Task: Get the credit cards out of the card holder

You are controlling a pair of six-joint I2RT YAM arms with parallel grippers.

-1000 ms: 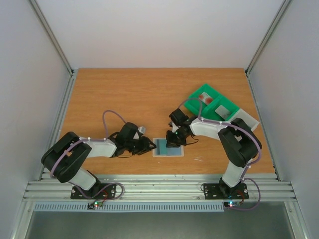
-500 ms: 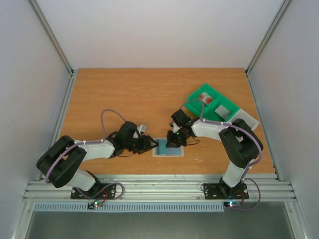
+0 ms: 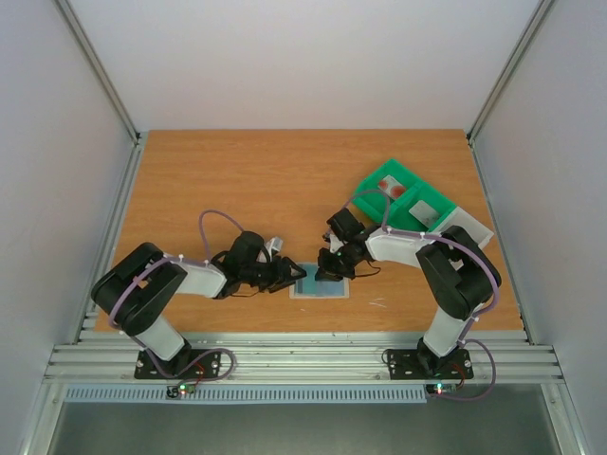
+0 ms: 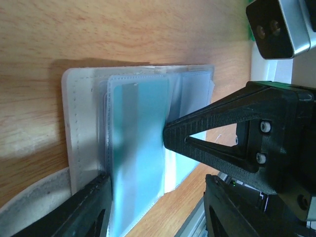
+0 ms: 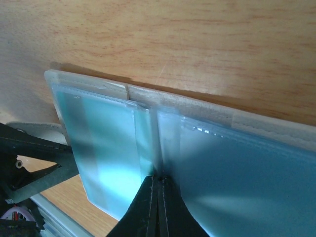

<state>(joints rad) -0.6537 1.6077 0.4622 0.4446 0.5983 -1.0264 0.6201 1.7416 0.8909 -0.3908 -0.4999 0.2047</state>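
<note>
- Holder [image 3: 320, 282] lay open on the table [image 3: 247, 171] near its front edge, between the two arms.
- Tray [image 3: 376, 179], green, sat well off at the right rear, in nobody's way.
- Left gripper [image 4: 132, 168] stood part spread astride the holder's left page; whether a finger touched the card was hard to tell.
- Right gripper [image 5: 157, 183], tips pressed together, bore on the centre fold.
- Cards [image 4: 138, 148], teal, sat inside clear sleeves.
- Risk: the left jaws might catch a sleeve with the card and drag the holder, should the right tips slip off the fold.
</note>
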